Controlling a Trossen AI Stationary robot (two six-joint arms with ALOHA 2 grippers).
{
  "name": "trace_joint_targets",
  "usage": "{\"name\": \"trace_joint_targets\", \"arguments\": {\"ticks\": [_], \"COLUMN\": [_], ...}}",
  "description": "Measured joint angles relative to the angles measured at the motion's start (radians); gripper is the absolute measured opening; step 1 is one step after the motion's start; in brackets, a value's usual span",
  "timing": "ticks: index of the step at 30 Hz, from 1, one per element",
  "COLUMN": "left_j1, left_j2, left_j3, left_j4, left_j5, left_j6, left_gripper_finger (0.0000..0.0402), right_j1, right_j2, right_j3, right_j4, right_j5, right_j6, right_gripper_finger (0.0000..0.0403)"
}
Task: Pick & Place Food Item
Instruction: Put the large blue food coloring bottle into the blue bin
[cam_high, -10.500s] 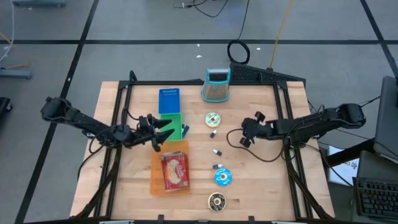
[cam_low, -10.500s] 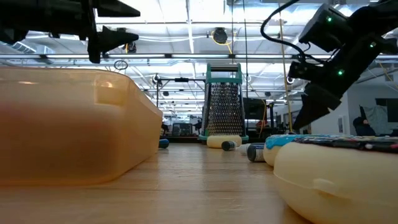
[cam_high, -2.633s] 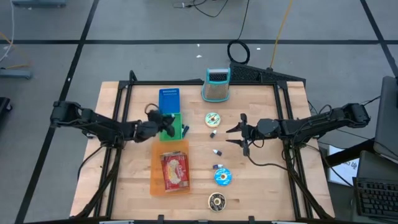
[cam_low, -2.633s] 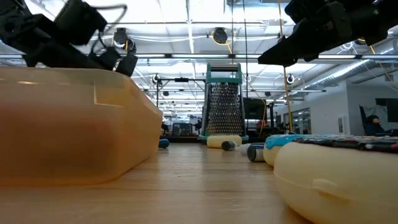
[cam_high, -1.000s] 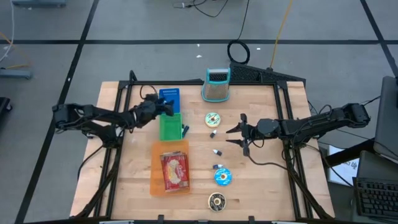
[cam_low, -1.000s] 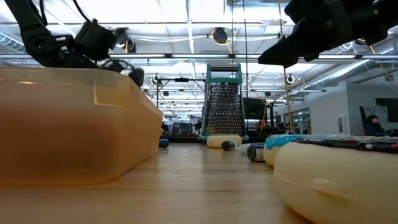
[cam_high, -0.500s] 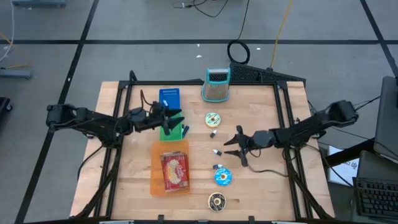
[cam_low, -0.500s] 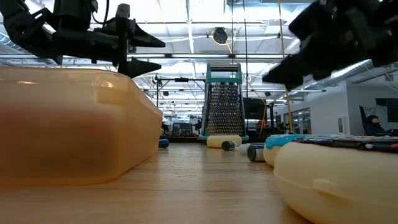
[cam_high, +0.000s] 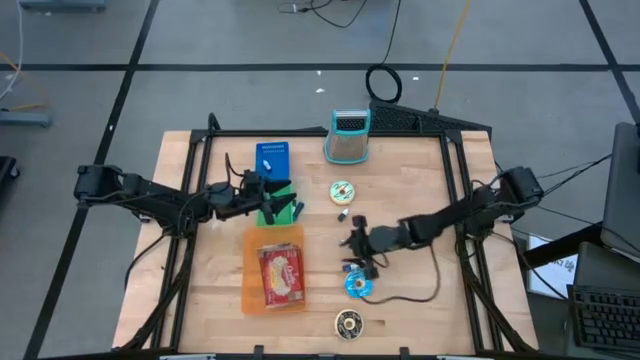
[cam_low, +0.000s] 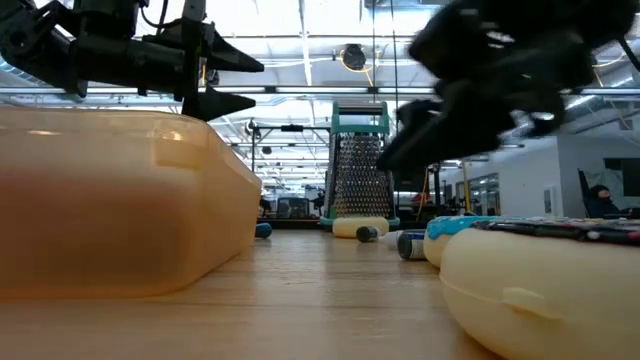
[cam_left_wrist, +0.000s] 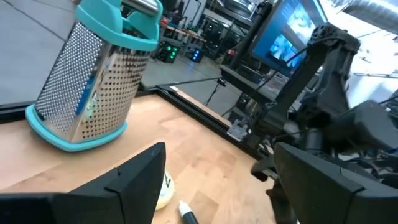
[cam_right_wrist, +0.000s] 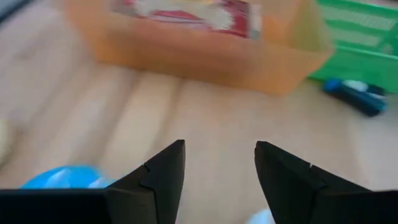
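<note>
On the wooden table (cam_high: 420, 290) over grey floor, the red food packet (cam_high: 281, 274) lies in the orange tray (cam_high: 249, 272); left gripper (cam_high: 290, 200) and right gripper (cam_high: 355, 258) hover released.

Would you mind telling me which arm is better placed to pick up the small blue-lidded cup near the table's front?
The right: its gripper hovers just beside the blue-lidded cup, fingers apart. The left gripper is over the green basket, across the orange container.
</note>
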Motion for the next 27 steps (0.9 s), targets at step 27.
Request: {"name": "trace_joint_targets", "arguments": {"ticks": [27], "left_j1": [-0.103], "left_j2": [0.000], "left_j3": [0.000], "left_j4": [-0.026], "left_j5": [0.002], "left_j6": [-0.071], "left_gripper_finger": [0.0301], "right_j1": [-0.470], "right_j2": [0.489], "right_j3": [0.454], "right_j4": [0.143], "right_j5": [-0.415], "right_j6": [-0.216], "right_gripper_finger": [0.0205]}}
